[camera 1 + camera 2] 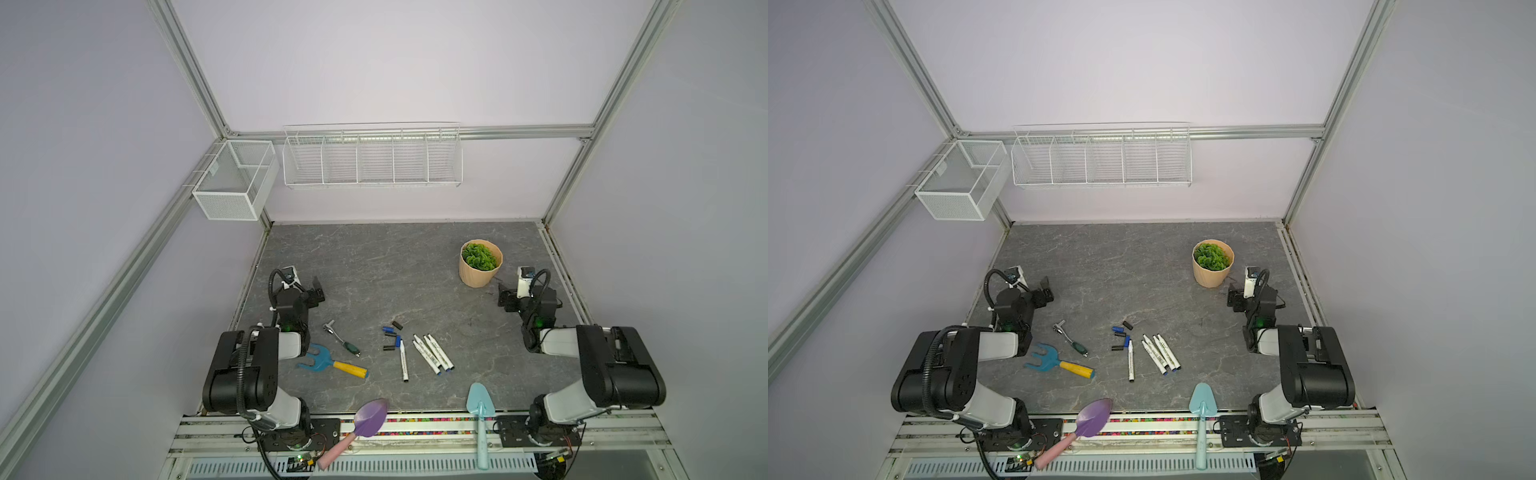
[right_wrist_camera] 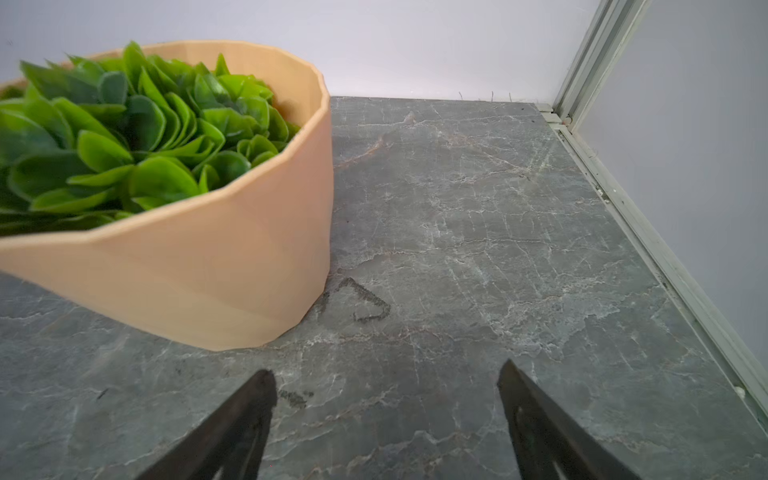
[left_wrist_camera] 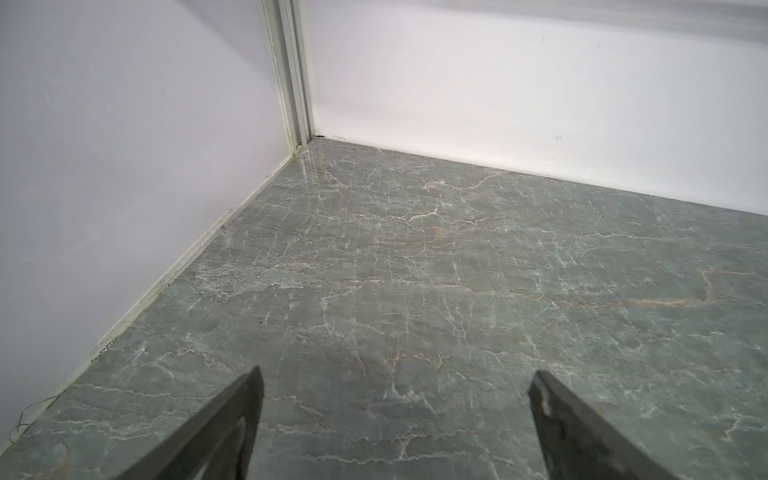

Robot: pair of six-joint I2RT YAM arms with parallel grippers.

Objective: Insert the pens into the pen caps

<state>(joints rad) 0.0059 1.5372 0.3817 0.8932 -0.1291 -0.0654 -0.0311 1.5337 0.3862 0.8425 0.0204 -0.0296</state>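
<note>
**Both grippers open, pens lie loose**

The left gripper [image 3: 397, 372] has its fingers wide apart and holds nothing. So does the right gripper [image 2: 387, 368], close to the plant pot [image 2: 208, 270]. In both top views the pens [image 1: 432, 353] lie low in the middle. The pen caps [image 1: 388, 331] sit just beside them, up and left.

Both top views overlook my whole grey veined tabletop [image 1: 374, 270] from high; my wrist cameras face its far corners closely.
</note>
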